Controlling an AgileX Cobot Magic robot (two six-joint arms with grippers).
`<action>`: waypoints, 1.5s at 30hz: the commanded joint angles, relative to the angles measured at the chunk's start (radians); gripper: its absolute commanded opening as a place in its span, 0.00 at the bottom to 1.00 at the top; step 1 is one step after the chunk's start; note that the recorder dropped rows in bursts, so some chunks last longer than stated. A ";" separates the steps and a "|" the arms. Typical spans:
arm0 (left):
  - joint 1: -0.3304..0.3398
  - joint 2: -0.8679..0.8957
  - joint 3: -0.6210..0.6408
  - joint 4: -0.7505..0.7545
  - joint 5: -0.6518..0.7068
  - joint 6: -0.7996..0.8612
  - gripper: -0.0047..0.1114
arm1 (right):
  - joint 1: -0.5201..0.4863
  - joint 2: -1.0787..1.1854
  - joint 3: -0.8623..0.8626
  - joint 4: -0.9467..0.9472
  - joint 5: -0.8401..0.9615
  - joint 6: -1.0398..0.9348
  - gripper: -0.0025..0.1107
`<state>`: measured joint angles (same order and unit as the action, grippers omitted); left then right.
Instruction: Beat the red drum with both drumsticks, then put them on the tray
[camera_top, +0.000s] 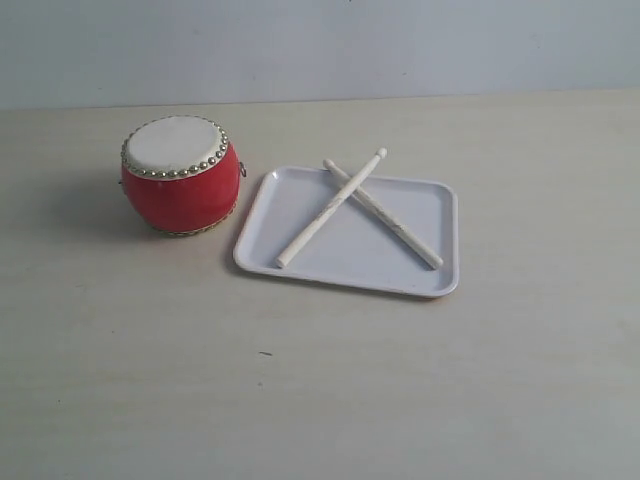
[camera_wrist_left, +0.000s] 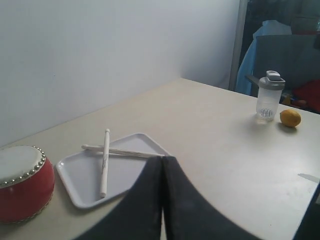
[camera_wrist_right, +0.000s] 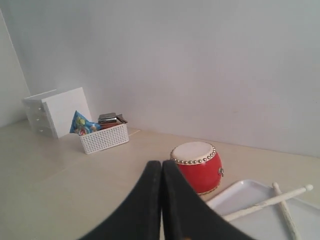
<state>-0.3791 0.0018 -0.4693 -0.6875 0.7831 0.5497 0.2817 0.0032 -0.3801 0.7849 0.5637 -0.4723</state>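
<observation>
The red drum (camera_top: 181, 176) stands upright on the table, left of the white tray (camera_top: 432, 278). Two pale drumsticks lie crossed on the tray: one (camera_top: 328, 208) runs from near left to far right, the other (camera_top: 384, 214) from far left to near right. No arm shows in the exterior view. In the left wrist view my left gripper (camera_wrist_left: 163, 159) is shut and empty, away from the tray (camera_wrist_left: 75, 192), the sticks (camera_wrist_left: 105, 162) and the drum (camera_wrist_left: 22, 184). My right gripper (camera_wrist_right: 161, 163) is also shut and empty, off to the side of the drum (camera_wrist_right: 197, 166) and tray (camera_wrist_right: 240, 197).
A clear shaker bottle (camera_wrist_left: 269, 96) and a yellow-orange fruit (camera_wrist_left: 290, 118) stand on the table in the left wrist view. A white mesh basket (camera_wrist_right: 103, 137) of packets and a white drawer box (camera_wrist_right: 55, 110) sit by the wall in the right wrist view.
</observation>
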 joint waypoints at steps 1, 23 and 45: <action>0.002 -0.002 0.003 -0.014 -0.001 -0.004 0.04 | -0.002 -0.003 0.055 0.002 -0.086 0.003 0.02; 0.002 -0.002 0.003 -0.033 -0.001 -0.004 0.04 | -0.002 -0.003 0.304 -0.002 -0.241 0.003 0.02; 0.002 -0.002 0.003 -0.033 0.000 -0.004 0.04 | -0.002 -0.003 0.304 -0.002 -0.241 0.003 0.02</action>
<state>-0.3791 0.0018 -0.4693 -0.7100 0.7831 0.5477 0.2817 0.0048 -0.0796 0.7849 0.3312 -0.4723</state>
